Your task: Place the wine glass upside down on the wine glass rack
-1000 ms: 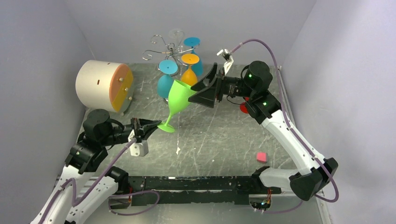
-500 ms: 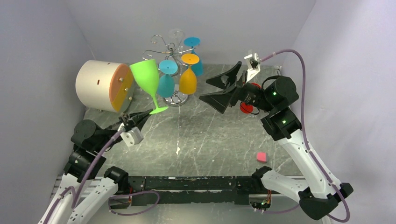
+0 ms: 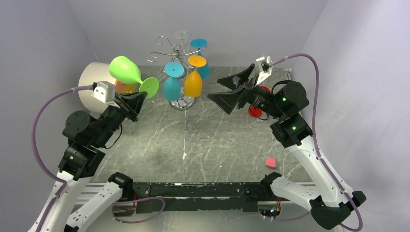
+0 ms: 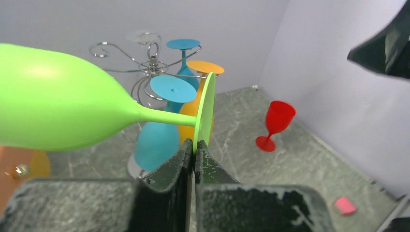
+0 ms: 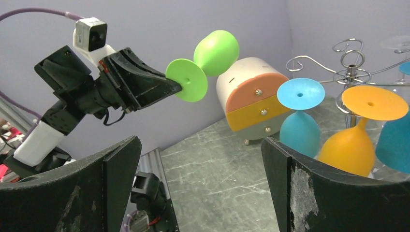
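Note:
My left gripper [image 3: 142, 94] is shut on the rim of the round foot of a green wine glass [image 3: 124, 70], which it holds on its side in the air, bowl to the left. In the left wrist view the gripper [image 4: 195, 149] pinches the foot edge of the green glass [image 4: 58, 101]. The silver wire rack [image 3: 175, 48] stands at the back centre, to the right of the glass, with blue [image 3: 171, 87] and orange [image 3: 194, 82] glasses hanging upside down. My right gripper [image 3: 232, 90] is open and empty, right of the rack. The right wrist view shows the green glass [image 5: 215, 51] too.
A cream cylinder with an orange end [image 3: 92, 77] lies at the back left, behind the green glass. A red wine glass [image 4: 276, 123] stands upright at the right. A small pink block [image 3: 270, 162] lies at the near right.
My right gripper let go of the green glass's bowl and drew back to the right. My left arm lifted the glass and swung it up and left, tipping it from upright onto its side.

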